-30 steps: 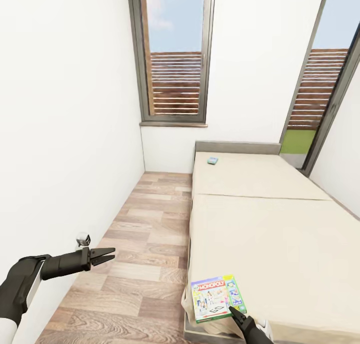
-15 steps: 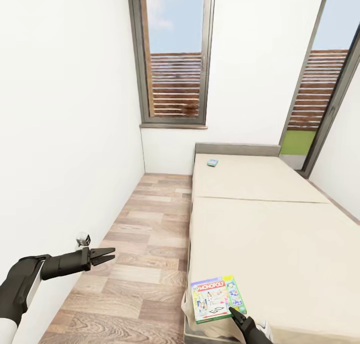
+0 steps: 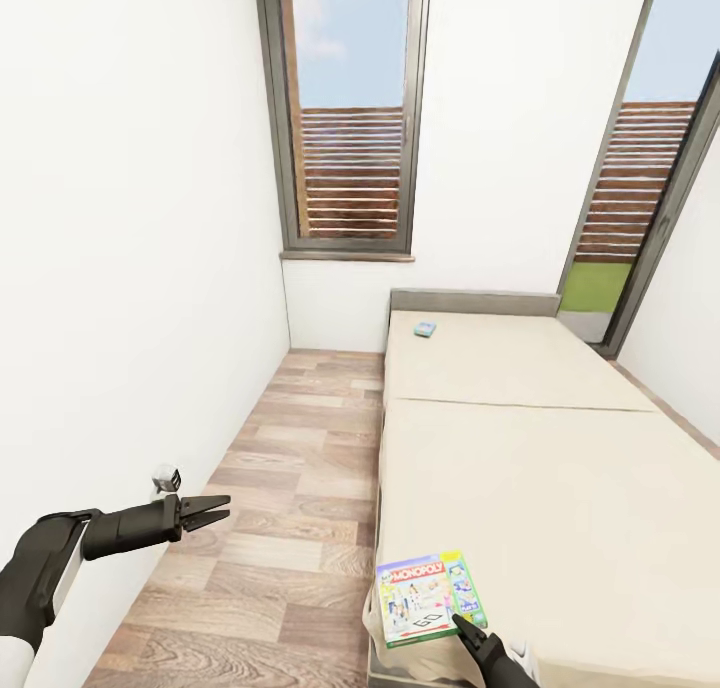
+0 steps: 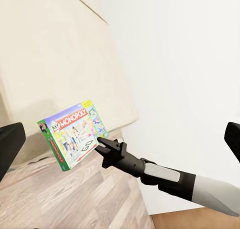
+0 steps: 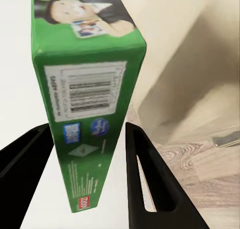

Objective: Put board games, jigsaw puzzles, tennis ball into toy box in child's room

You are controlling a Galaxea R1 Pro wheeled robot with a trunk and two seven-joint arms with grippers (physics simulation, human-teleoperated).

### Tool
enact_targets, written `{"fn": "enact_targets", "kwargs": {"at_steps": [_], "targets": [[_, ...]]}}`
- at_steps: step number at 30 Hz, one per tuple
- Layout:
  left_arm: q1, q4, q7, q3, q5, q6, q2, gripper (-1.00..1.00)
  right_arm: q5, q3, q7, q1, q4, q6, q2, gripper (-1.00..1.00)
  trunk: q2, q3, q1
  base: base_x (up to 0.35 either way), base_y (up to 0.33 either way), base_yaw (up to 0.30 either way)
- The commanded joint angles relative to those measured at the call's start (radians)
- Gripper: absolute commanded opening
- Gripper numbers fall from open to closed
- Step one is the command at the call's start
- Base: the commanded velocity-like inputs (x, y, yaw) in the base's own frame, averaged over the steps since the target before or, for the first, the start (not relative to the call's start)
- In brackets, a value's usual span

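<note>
The green Monopoly board game [image 3: 428,598] hangs just off the near left corner of the beige bed [image 3: 540,488], tilted, with my right gripper [image 3: 460,623] shut on its near edge. In the left wrist view the same box [image 4: 72,131] floats above the wood floor beside the mattress, pinched by the right gripper [image 4: 100,141]. The right wrist view looks along the box's barcode edge [image 5: 85,89], which sits between the two black fingers [image 5: 145,179]. A small blue board game [image 3: 425,328] lies on the bed near the grey headboard. My left gripper [image 3: 205,513] hovers open over the floor, holding nothing.
A strip of wood-plank floor [image 3: 290,468] runs between the white left wall and the bed. A tall dark-framed window [image 3: 350,108] stands at the far end, and a second one [image 3: 640,168] at the right. The small grey-white thing seen against the left wall is part of my left arm.
The whole picture has slid down slightly, so the camera moved. The Monopoly box has shifted a little to the left in my right gripper. The left arm has stayed put.
</note>
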Motion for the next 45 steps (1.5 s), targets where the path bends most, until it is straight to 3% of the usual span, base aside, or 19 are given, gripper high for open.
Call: {"fn": "enact_targets", "kwargs": {"at_steps": [1, 45], "targets": [[0.0, 0.0, -0.005, 0.0, -0.003, 0.011, 0.0, 1.0, -0.007, -0.001, 0.002, -0.001, 0.001, 0.009, 0.0, -1.0, 0.007, 0.002, -0.004, 0.0, 0.0, 0.0], [-0.001, 0.0, -0.005, 0.001, -0.003, 0.01, 0.0, 1.0, -0.005, 0.0, -0.006, -0.001, 0.0, 0.004, 0.005, -1.0, 0.315, 0.14, -0.173, 0.0, 0.0, 0.0]]}}
